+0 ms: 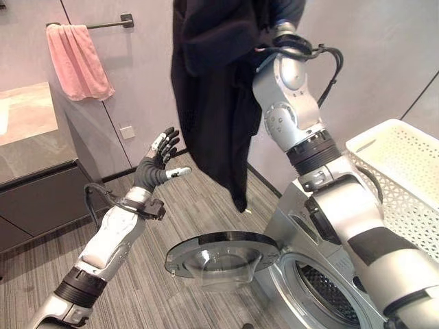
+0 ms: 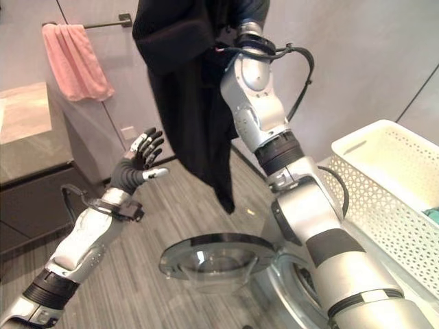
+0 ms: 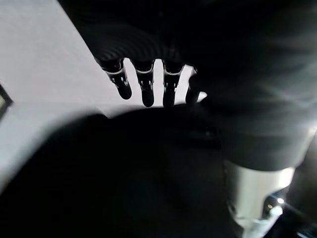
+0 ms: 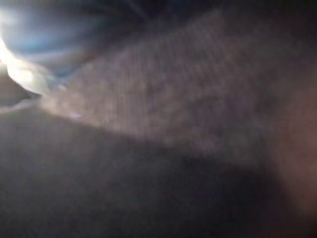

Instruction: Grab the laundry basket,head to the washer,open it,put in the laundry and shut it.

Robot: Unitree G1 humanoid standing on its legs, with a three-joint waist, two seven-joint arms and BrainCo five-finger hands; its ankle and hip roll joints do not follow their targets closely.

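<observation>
Laundry here is a dark garment (image 1: 216, 103) that hangs from high up, at the raised right arm's end, and trails down to a point above the floor, between the two arms. The right hand is buried in the cloth at the top; I cannot tell how its fingers are set. In the right wrist view dark fabric (image 4: 163, 114) lies right against the camera.

Left hand (image 1: 159, 159) is lifted just beside the garment's lower half, apart from it, fingers (image 1: 169, 139) spread and released, holding nothing. In the left wrist view those fingers (image 3: 144, 89) point at the dark cloth close ahead.

Below the garment the washer (image 1: 302, 274) stands with its round door (image 1: 219, 259) swung open and lying flat out toward the floor, the drum opening (image 1: 322, 291) bare behind it. The door sits under the hanging hem, well below it. The right arm crosses in front of the washer's top.

A white perforated basket (image 2: 384, 199) rests on the washer's far right side; something teal (image 2: 432, 214) shows at its inner edge.

On the back wall a pink towel (image 1: 77, 60) hangs from a dark rail (image 1: 103, 25), above a surface (image 1: 27, 116) with dark cabinets (image 1: 34, 199) beneath. Grey wood-pattern floor (image 1: 178, 219) runs between.
</observation>
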